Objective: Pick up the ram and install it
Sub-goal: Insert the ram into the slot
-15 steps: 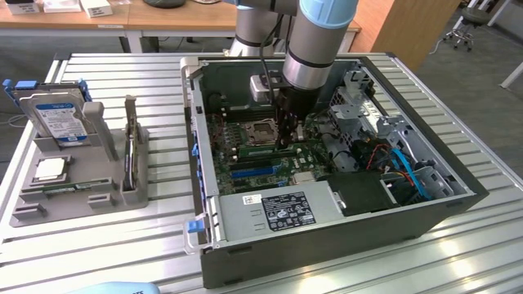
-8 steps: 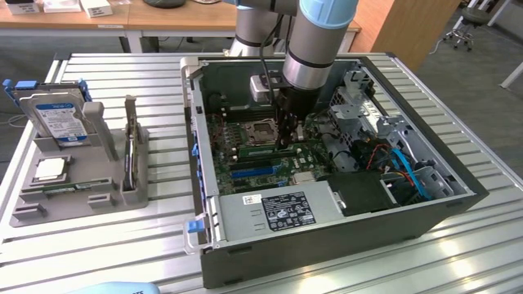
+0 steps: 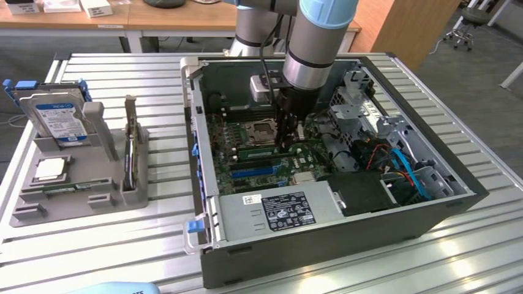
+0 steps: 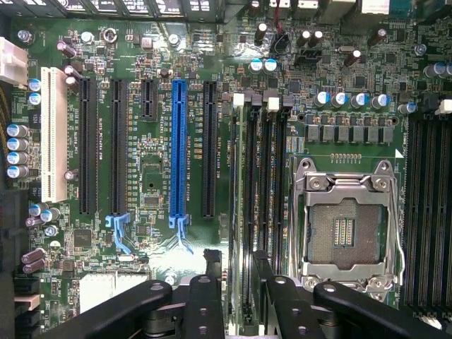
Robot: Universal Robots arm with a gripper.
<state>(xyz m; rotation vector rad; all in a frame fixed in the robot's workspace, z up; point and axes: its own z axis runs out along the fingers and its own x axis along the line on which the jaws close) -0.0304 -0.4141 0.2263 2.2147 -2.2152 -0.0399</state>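
Observation:
In the wrist view the ram (image 4: 239,198) appears edge-on as a thin stick standing in the outermost memory slot beside the empty processor socket (image 4: 346,229). My gripper (image 4: 236,258) straddles one end of it. One black finger (image 4: 213,272) lies on one side and the other finger (image 4: 263,272) on the opposite side, each with a small gap to the stick, so the gripper is open. In the exterior view the gripper (image 3: 290,144) reaches down into the open computer case (image 3: 457,190), over the motherboard just to that view's right of the socket (image 3: 261,130).
On the exterior view's left a grey holder (image 3: 106,162) carries a blue-labelled hard drive (image 3: 61,119), a square silver processor chip (image 3: 51,168) and an upright card (image 3: 131,141). The power supply (image 3: 282,211), cables (image 3: 408,174) and drive cage (image 3: 359,92) crowd the case.

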